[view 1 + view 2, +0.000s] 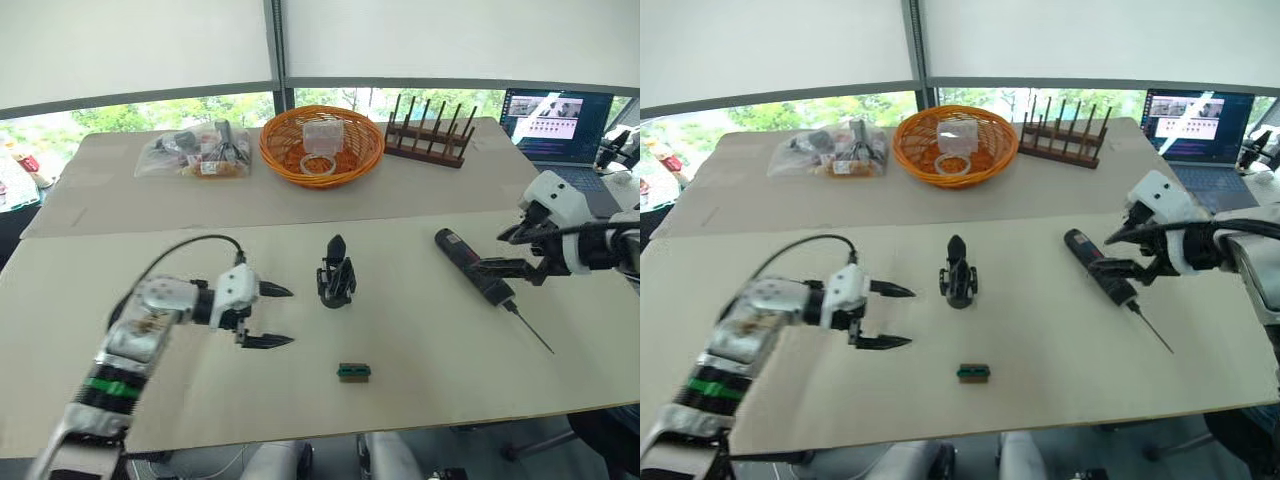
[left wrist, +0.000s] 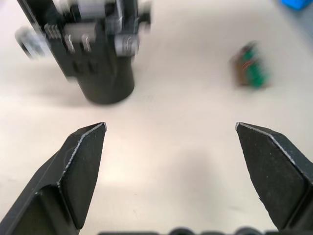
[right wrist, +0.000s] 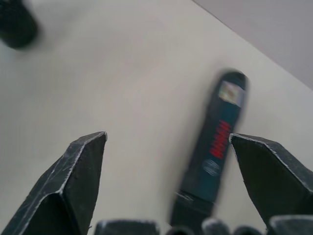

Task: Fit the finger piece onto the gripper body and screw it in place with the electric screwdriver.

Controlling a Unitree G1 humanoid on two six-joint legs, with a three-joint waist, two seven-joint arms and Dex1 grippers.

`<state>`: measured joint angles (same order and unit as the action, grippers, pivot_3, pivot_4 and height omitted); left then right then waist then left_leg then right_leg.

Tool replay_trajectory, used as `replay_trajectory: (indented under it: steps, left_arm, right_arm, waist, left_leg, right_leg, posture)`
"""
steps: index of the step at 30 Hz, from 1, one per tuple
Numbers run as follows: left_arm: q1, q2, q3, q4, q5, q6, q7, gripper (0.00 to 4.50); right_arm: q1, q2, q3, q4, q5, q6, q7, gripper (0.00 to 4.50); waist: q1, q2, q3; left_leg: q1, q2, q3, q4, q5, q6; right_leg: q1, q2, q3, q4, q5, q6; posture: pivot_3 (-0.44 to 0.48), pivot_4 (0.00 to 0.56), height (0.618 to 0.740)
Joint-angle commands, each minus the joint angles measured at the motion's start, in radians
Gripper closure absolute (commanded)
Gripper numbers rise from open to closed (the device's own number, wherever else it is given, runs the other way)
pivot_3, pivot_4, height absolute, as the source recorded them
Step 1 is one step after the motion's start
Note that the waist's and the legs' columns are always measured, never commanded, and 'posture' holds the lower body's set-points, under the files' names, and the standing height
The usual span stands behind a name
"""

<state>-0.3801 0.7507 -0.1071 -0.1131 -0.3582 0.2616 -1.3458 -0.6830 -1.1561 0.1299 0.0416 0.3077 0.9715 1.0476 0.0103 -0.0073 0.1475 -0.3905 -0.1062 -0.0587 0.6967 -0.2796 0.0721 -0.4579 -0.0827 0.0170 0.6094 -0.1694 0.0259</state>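
Head stereo pair looks down over table (image 1: pixel 420 330); wrist cameras close, tableward.

1 gripper body (image 1: pixel 336 273), 1 electric screwdriver (image 1: pixel 472 264)

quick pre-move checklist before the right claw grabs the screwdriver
1. Right claw open: ok, fingers spread wide.
2. Electric screwdriver between its fingers: ok in the right wrist view, nearer one finger.
3. Screwdriver free: ok, it lies flat on the table, with nothing on or against it.
4. Left claw open: ok, beside the gripper body, apart.
5. Gripper body upright: ok.
6. Finger piece located: cannot tell.
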Motion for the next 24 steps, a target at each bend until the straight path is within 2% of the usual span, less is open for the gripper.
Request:
replay_trajectory:
  steps: [1,5,11,15,19,22,24]
  left_arm:
    - [-0.023,0.051,0.033,-0.186,-0.125,0.156,-0.008,0.0]
    - [-0.057,0.12,0.046,-0.287,-0.196,0.225,-0.044,0.0]
    - [-0.15,0.053,0.109,-0.309,-0.339,0.348,0.08,0.0]
    - [-0.161,0.047,0.118,-0.328,-0.376,0.386,0.114,0.0]
    - [-0.151,0.06,0.112,-0.336,-0.376,0.382,0.112,0.0]
    - [-0.142,0.072,0.099,-0.34,-0.362,0.367,0.087,0.0]
    - [-0.137,0.073,0.083,-0.336,-0.351,0.354,0.072,0.0]
  right_arm:
    - [-0.079,0.022,0.095,0.166,-0.068,0.048,0.034,0.03]
    - [-0.194,0.089,0.221,0.383,-0.172,0.007,0.078,0.03]
    - [-0.277,0.187,0.306,0.607,-0.271,-0.158,0.183,0.03]
    - [-0.297,0.202,0.337,0.678,-0.353,-0.321,0.235,1.24]
    - [-0.278,0.121,0.367,0.622,-0.437,-0.594,0.349,2.51]
    - [-0.252,0.066,0.328,0.501,-0.416,-0.685,0.459,2.57]
    - [-0.185,0.028,0.298,0.402,-0.408,-0.743,0.466,2.57]
  waist:
    - [0.003,0.0,0.0]
    - [-0.002,0.0,0.001]
    - [-0.006,0.001,0.002]
    - [-0.012,0.002,0.003]
    - [-0.01,0.004,0.004]
    - [-0.012,0.006,0.006]
    - [-0.013,0.006,0.006]
  left_leg:
    - [0.001,0.0,0.0,0.0,0.0,0.0]
    - [0.001,0.0,0.001,0.0,0.003,-0.004]
    - [0.001,0.0,0.002,-0.001,0.005,-0.008]
    - [0.001,0.0,0.002,-0.001,0.005,-0.008]
    - [0.001,0.0,0.003,-0.001,0.005,-0.008]
    - [0.001,-0.001,0.003,-0.001,0.005,-0.008]
    - [0.001,0.0,0.003,-0.001,0.006,-0.009]
  right_leg:
    - [0.001,0.0,-0.001,0.0,0.0,0.0]
    - [0.0,0.001,-0.002,0.001,0.0,0.0]
    - [-0.001,0.004,-0.002,0.001,0.0,0.0]
    - [-0.001,0.004,-0.002,0.001,0.0,0.0]
    - [-0.001,0.005,-0.002,0.001,0.0,0.0]
    - [-0.001,0.005,-0.002,0.001,0.0,0.0]
    - [-0.002,0.005,-0.002,0.001,0.0,0.0]
  posture:
    - [0.0,0.15,0.74]
    - [0.0,0.15,0.74]
    - [0.0,0.15,0.74]
    - [0.0,0.15,0.74]
    - [0.0,0.15,0.74]
    - [0.0,0.15,0.74]
    - [0.0,0.15,0.74]
